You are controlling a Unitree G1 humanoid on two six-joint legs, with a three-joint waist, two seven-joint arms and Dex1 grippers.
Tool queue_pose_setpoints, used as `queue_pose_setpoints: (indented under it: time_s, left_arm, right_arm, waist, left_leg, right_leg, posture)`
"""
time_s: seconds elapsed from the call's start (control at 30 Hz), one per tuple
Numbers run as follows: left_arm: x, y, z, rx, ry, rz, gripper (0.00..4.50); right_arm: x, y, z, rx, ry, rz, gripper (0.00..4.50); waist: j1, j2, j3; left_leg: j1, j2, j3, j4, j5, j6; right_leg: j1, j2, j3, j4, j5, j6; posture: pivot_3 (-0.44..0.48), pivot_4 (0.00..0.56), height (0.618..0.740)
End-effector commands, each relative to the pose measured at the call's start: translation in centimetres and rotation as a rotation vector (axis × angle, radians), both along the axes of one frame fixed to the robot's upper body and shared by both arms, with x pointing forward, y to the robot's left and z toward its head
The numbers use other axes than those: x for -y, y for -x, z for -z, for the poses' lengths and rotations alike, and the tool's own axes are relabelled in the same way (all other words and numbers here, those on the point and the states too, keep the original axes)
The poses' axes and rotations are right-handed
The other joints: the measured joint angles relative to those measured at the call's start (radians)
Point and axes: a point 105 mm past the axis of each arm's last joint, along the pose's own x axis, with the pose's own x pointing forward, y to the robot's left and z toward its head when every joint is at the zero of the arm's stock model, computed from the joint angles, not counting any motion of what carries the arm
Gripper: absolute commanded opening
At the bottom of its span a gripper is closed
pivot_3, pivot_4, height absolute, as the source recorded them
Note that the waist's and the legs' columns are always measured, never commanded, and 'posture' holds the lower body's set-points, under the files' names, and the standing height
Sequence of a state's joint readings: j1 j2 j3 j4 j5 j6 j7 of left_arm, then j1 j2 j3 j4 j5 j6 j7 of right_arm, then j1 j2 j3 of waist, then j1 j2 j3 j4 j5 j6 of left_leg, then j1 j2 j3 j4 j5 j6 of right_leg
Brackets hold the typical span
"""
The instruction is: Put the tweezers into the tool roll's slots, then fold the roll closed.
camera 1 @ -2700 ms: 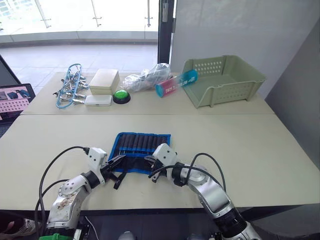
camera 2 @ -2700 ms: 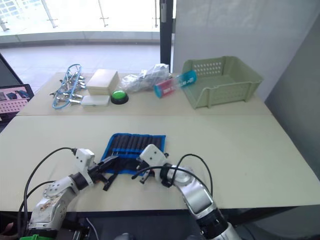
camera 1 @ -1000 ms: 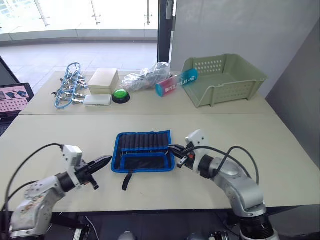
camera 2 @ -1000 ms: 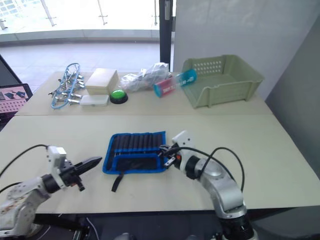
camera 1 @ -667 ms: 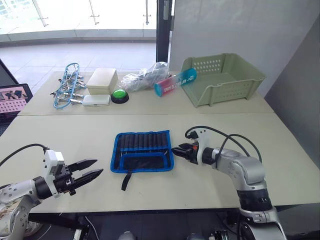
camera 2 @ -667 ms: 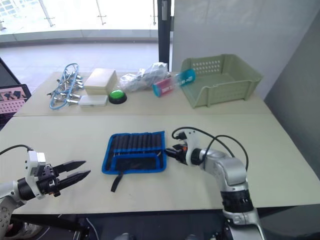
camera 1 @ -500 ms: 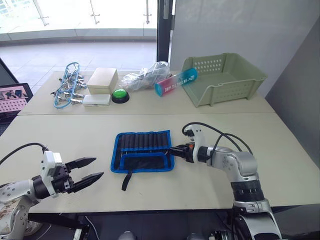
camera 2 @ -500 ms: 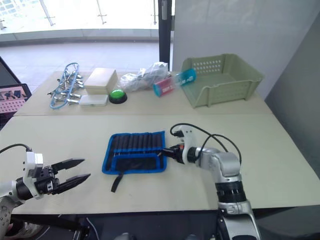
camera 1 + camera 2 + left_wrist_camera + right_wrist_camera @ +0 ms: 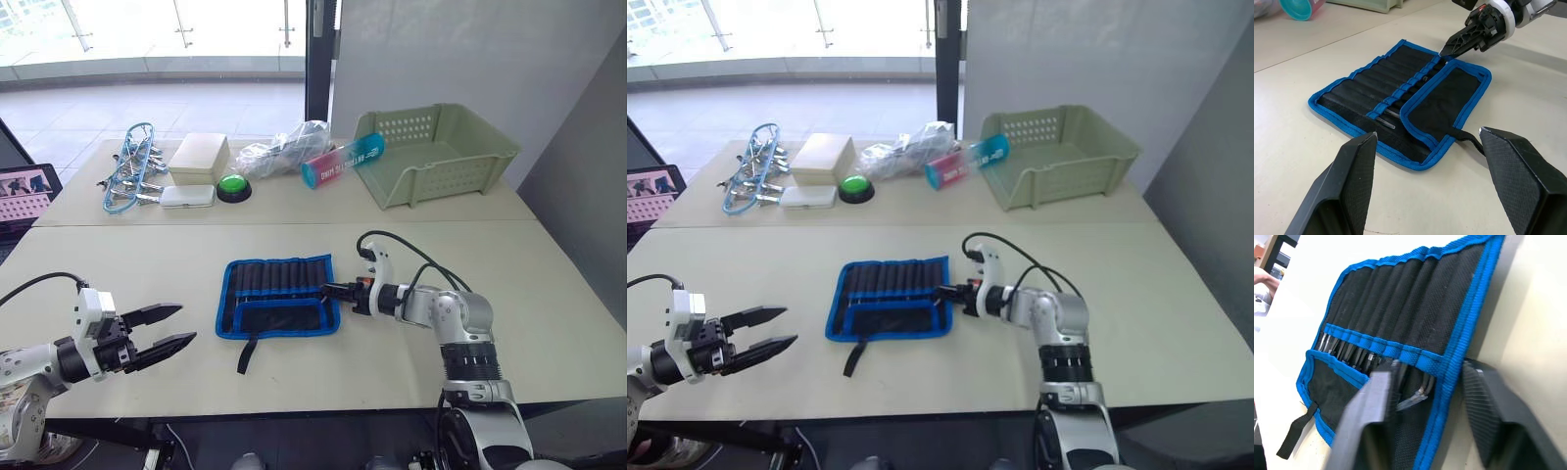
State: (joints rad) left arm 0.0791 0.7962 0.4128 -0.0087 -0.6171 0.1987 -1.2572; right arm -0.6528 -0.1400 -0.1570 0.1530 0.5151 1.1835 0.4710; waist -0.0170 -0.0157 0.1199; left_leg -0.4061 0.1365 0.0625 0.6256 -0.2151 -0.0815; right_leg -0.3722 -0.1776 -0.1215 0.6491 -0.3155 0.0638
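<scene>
Right gripper (image 9: 328, 290) astride roll (image 9: 278, 297) right edge, fingers apart. Left gripper (image 9: 162, 329) spread wide, empty, near table's front left. Pinch hem squarely, fold leftward over tweezers (image 9: 1359, 358).

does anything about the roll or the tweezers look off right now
One thing: in the right wrist view, a tweezer tip pokes out askew near the tool roll's blue edge, beside the right hand. The roll lies open with its lower flap folded up. The left hand hangs open, well clear to the left.
</scene>
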Motion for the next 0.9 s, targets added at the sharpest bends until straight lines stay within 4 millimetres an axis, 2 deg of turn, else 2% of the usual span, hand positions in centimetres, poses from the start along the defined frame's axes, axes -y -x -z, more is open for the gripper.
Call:
queue_pose_setpoints:
  time_s: [0.03,0.07,0.33,0.47,0.63,0.77,0.9]
  left_arm:
    - [0.3,-0.1,-0.6,0.023,-0.004,0.007,3.53]
    - [0.4,-0.1,-0.5,0.021,-0.002,0.009,3.53]
    - [0.6,-0.1,0.1,-0.008,0.008,0.029,3.53]
    - [0.7,0.0,0.4,-0.013,0.007,0.046,3.53]
    - [1.4,0.2,0.9,-0.064,0.024,0.077,3.53]
    - [1.9,0.0,1.1,-0.054,0.000,0.091,3.53]
    - [2.5,-0.3,1.2,-0.060,-0.008,0.103,3.53]
  right_arm:
    - [0.3,-0.4,-1.5,0.037,-0.044,0.015,0.39]
    - [0.4,-0.4,-1.5,0.041,-0.044,0.018,0.04]
    - [1.2,0.1,-2.6,0.071,-0.030,0.027,0.04]
    - [2.3,0.5,-3.8,0.095,0.000,0.045,0.04]
    - [2.7,1.6,-5.4,0.121,0.047,0.030,0.04]
    - [2.2,2.5,-5.9,0.130,0.097,0.026,0.04]
    - [0.4,3.0,-6.4,0.127,0.120,0.063,0.04]
  waist:
    - [0.000,0.000,0.000]
    - [0.000,0.000,0.000]
    - [0.002,0.000,0.000]
    - [0.004,0.000,0.000]
    - [0.002,0.000,0.000]
    - [0.003,0.000,0.000]
    - [0.002,0.000,0.000]
  left_leg:
    - [0.000,0.000,0.000,0.000,0.000,0.000]
    - [0.000,0.000,0.000,0.000,0.000,0.000]
    - [0.000,0.000,0.000,0.000,0.000,0.000]
    - [0.000,0.000,0.000,0.000,0.000,0.000]
    - [0.000,0.000,0.000,0.000,0.000,0.000]
    - [0.000,0.000,0.000,0.000,0.000,0.000]
    - [0.000,0.000,0.000,0.000,0.000,0.000]
  right_leg:
    - [0.000,0.000,0.000,0.000,0.000,0.000]
    - [0.000,0.000,0.000,0.000,0.000,0.000]
    - [0.000,0.000,0.000,0.000,0.000,0.000]
    - [0.000,0.000,0.000,0.000,0.000,0.000]
    - [0.000,0.000,0.000,0.000,0.000,0.000]
    - [0.000,0.000,0.000,0.000,0.000,0.000]
    - [-0.001,0.000,0.000,0.000,0.000,0.000]
  posture:
    - [0.000,0.150,0.722]
    - [0.000,0.150,0.722]
    - [0.000,0.150,0.722]
    - [0.000,0.150,0.722]
    - [0.000,0.150,0.722]
    - [0.000,0.150,0.722]
    - [0.000,0.150,0.722]
